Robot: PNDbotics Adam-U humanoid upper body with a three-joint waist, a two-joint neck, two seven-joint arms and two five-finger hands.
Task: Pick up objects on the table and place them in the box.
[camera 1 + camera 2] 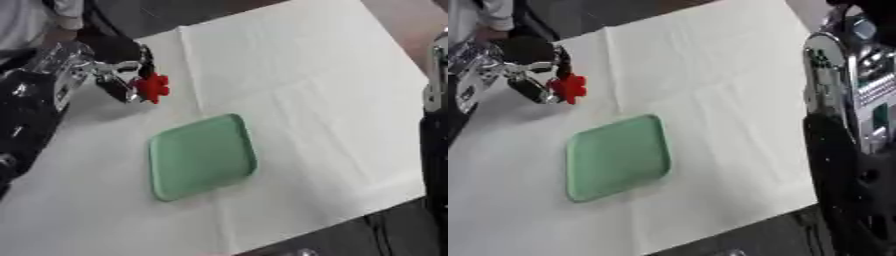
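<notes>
A small red lumpy object [154, 87] hangs above the white table, pinched in the curled fingers of my left hand [121, 65], which comes in from the upper left. A shallow green tray [202, 156] with rounded corners lies flat on the cloth in the middle, below and to the right of that hand, with nothing in it. My right arm [846, 115] runs down the right side, black and silver; its hand does not show in either view.
A white cloth [297, 85] with fold creases covers the table. Its front edge [350, 220] runs diagonally at the lower right, with dark floor beyond. A person in a light top [35, 20] stands at the far left corner.
</notes>
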